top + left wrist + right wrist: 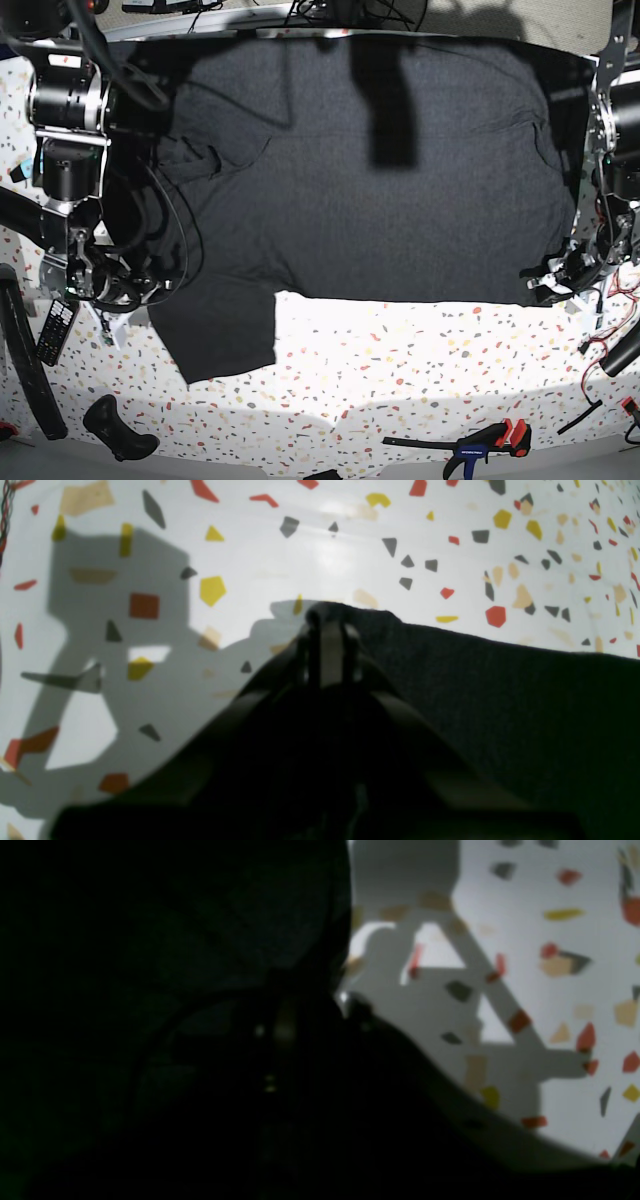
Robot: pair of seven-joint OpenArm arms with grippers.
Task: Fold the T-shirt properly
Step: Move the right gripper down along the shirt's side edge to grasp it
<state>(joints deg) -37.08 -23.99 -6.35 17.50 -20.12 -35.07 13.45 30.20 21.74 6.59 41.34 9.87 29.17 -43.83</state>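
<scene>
The dark charcoal T-shirt (380, 190) lies spread flat, plain side apparently up, one sleeve hanging forward.

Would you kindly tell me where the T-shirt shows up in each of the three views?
Left wrist: T-shirt fills the right and lower centre.
Right wrist: it darkens the whole left half.
Base: it spreads across the upper middle, one sleeve hanging lower left.
Shared landmark: the speckled terrazzo table.
</scene>
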